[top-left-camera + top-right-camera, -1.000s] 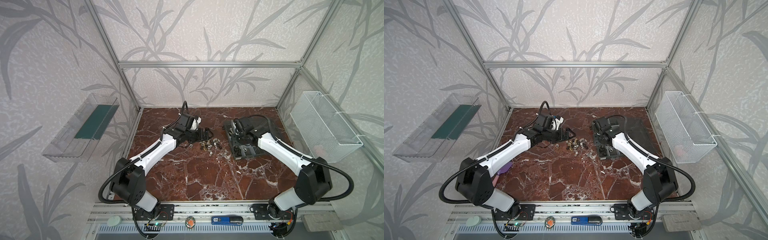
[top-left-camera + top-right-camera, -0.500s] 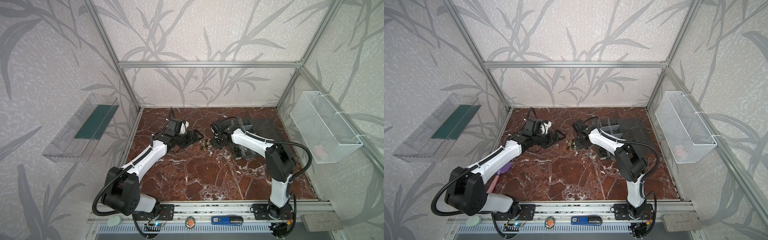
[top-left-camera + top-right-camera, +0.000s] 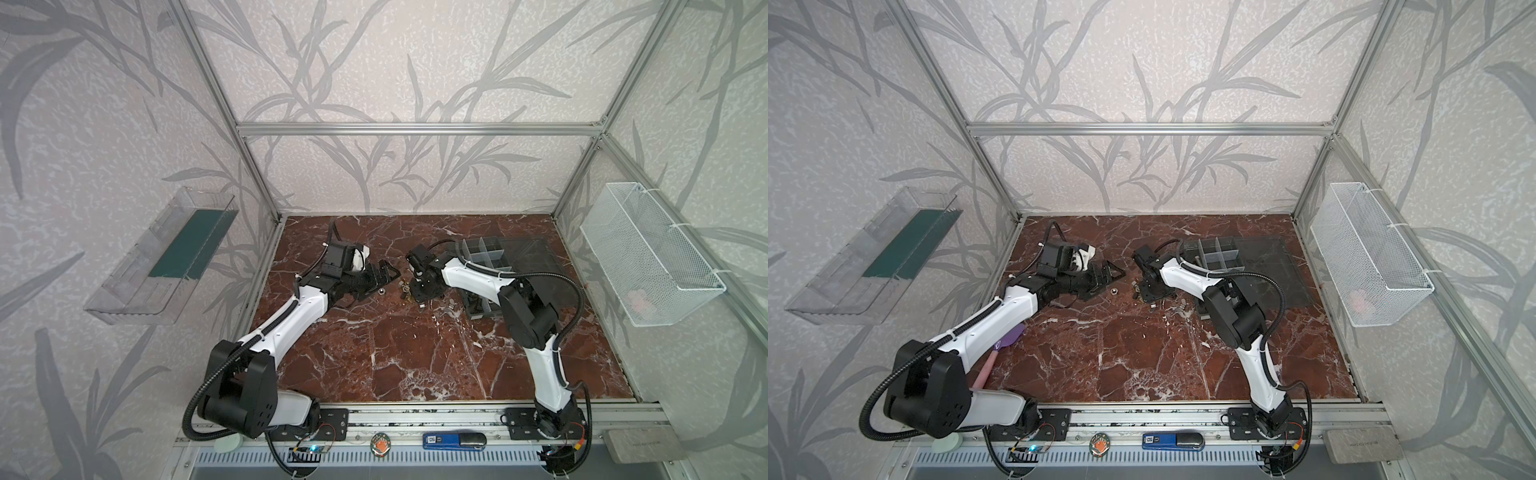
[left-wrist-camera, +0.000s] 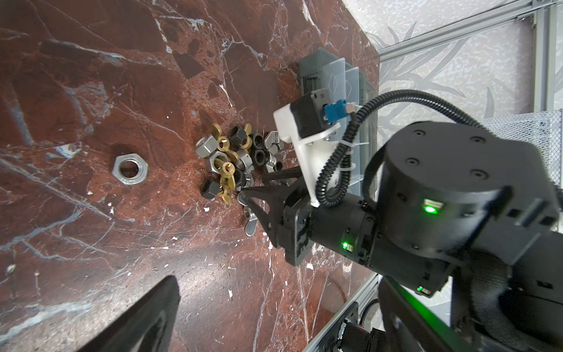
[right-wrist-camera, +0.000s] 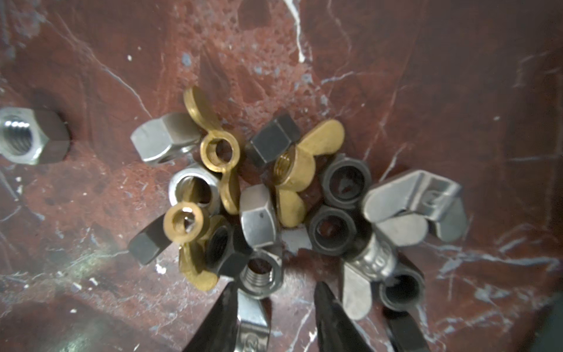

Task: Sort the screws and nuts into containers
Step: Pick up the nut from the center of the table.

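1. Where the red marble tabletop (image 3: pixel 395 353) reaches mid-cell, the screws and nuts (image 5: pixel 274 207) lie in one tight pile, on the table and outside the organizer box (image 3: pixel 486 257).
2. The pile mixes brass wing nuts (image 5: pixel 219 149), silver wing nuts (image 5: pixel 411 201) and dark hex nuts (image 5: pixel 345 183), touching and overlapping.
3. The right gripper (image 5: pixel 275 292) points down at the pile's edge, jaws partly apart and clamped on nothing. A threaded silver hex nut (image 5: pixel 260 274) sits at the tips, and one small wing nut (image 5: pixel 253 332) lies between the fingers (image 5: pixel 219 320), against one of them.
4. The left gripper (image 3: pixel 380 282) hovers well above the table on the pile's other side, jaws spread wide, holding nothing.
5. A lone large hex nut (image 4: pixel 130 169) lies flat between the left gripper and the pile, apart from both.
6. The organizer box stands near the pile, its smoky lid (image 3: pixel 528 257) open flat; the right arm hides part of it.
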`<state>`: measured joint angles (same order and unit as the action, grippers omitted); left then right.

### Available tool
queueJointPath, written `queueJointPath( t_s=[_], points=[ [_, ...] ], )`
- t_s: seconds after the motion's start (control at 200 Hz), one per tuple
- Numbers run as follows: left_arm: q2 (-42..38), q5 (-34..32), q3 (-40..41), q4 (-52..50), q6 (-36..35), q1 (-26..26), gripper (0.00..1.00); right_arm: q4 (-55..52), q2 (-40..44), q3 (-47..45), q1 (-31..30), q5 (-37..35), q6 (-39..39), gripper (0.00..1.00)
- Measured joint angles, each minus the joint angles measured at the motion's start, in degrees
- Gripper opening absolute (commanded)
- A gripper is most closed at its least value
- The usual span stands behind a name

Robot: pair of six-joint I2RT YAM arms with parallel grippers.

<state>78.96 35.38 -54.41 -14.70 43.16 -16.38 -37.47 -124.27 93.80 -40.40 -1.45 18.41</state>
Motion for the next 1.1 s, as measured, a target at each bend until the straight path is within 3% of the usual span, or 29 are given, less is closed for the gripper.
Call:
queueJointPath(
  t_s=[0.355, 0.76, 1.1],
  points=[
    [-0.15, 0.79, 0.15, 0.2, 0.22, 1.01, 0.99, -0.13, -1.95, 2.1, -0.63, -0.02, -0.04, 0.41],
    [-0.15, 1.36, 0.15, 0.31, 0.44, 1.03, 0.99, -0.13, -2.45, 2.8, -0.66, -1.18, -0.28, 0.21],
    [-0.15, 1.46, 0.15, 1.53, 0.76, 1.03, 1.0, -2.08, 2.93, 0.76, -0.37, -3.5, -1.22, 0.21]
  ],
)
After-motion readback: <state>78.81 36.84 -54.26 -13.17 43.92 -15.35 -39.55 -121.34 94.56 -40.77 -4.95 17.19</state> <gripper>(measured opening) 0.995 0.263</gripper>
